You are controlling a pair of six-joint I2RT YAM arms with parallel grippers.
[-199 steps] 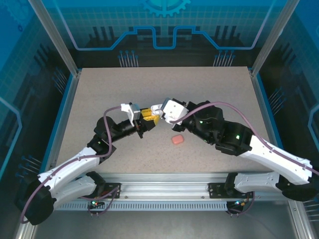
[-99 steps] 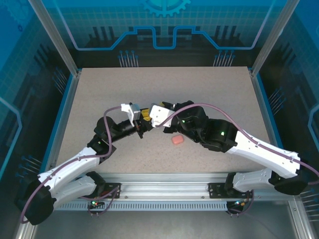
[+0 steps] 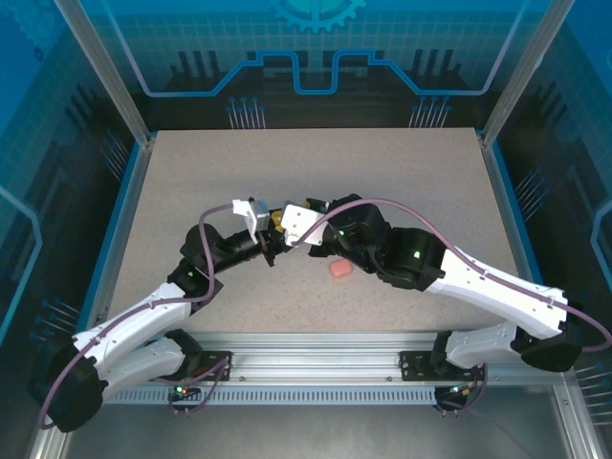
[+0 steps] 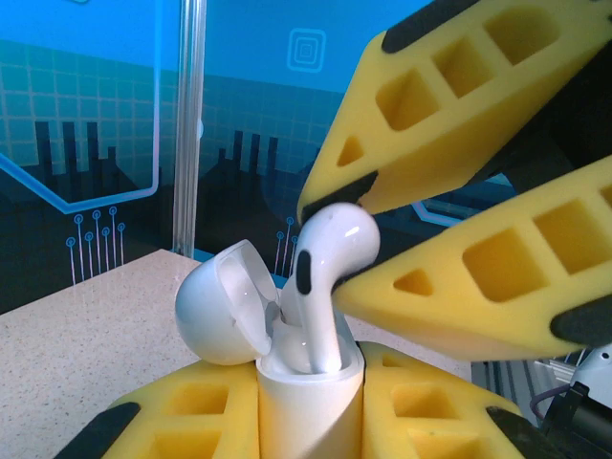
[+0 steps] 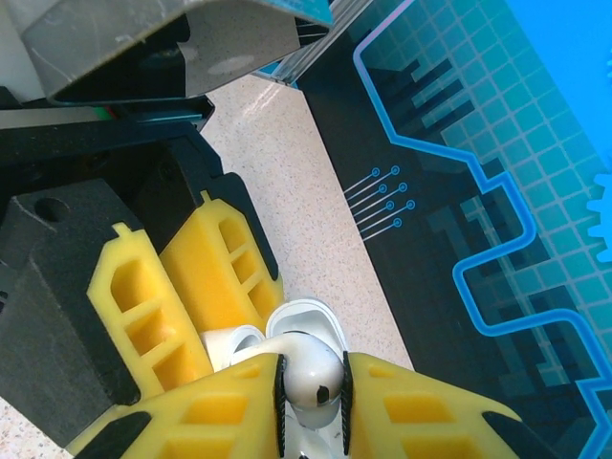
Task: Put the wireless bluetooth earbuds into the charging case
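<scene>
Over the middle of the desk [image 3: 402, 182] the right arm [image 3: 459, 277] has swung left, its right tool [image 4: 335, 244] now above the left tool [image 4: 311, 421]. The left tool clamps the open white charging case [image 4: 306, 397]; the right tool pinches a white earbud [image 4: 330, 258], stem seemingly inside the case.

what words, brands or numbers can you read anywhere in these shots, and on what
No text can be read in any view.
White earbud: plain, no brand or mark.
Open white charging case: plain, nothing printed.
Blue backdrop: graphics only (gear outline, circuit traces, nested squares), no letters or numbers.
Small pink object on the table: too small to show any marking.
</scene>
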